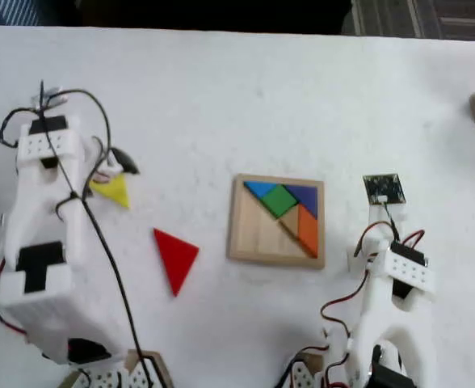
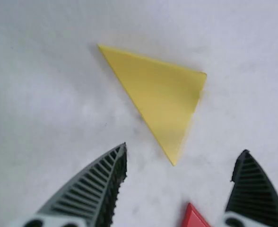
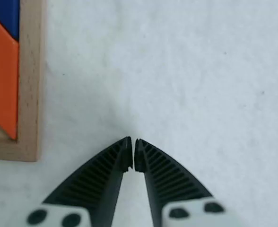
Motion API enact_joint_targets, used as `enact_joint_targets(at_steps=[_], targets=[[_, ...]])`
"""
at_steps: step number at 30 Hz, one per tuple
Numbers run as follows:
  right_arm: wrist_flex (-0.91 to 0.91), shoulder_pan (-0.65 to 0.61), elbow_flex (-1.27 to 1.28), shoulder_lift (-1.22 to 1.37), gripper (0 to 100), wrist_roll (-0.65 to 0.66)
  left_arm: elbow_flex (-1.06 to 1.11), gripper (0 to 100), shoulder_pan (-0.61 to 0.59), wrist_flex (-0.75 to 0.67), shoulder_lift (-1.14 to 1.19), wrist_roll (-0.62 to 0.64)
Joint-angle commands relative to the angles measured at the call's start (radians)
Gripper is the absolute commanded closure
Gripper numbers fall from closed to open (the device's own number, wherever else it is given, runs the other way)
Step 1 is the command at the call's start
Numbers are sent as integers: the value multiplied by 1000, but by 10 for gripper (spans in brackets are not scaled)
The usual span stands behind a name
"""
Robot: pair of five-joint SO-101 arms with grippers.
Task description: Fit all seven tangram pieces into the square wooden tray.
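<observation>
Hovering over the yellow triangle (image 2: 162, 99) at 9 o'clock of the square wooden tray (image 1: 236, 218), the left gripper (image 2: 182, 151) has its jaws wide, apparently for pickup; the right gripper (image 3: 133, 153) sits closed, idle, between 3 and 4 o'clock.

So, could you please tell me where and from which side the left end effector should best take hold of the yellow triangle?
Probably from straight above: the yellow triangle lies flat on the table, so only its thin edges offer a hold. One corner points into the gap of the open left end effector; closing across the two sides just behind that corner looks best.
</observation>
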Motion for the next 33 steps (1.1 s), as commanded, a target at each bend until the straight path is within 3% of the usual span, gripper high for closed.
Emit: enact_joint_targets(at_steps=[1, 17, 21, 33], targets=[[12, -8, -6, -38, 980, 11, -98, 653, -16, 2, 53, 68], [12, -8, -6, -38, 980, 11, -298, 653, -59, 2, 300, 133], [12, -8, -6, -38, 980, 11, -319, 653, -81, 2, 309, 192], [12, -8, -6, -38, 980, 11, -348, 653, -76, 2, 332, 196]])
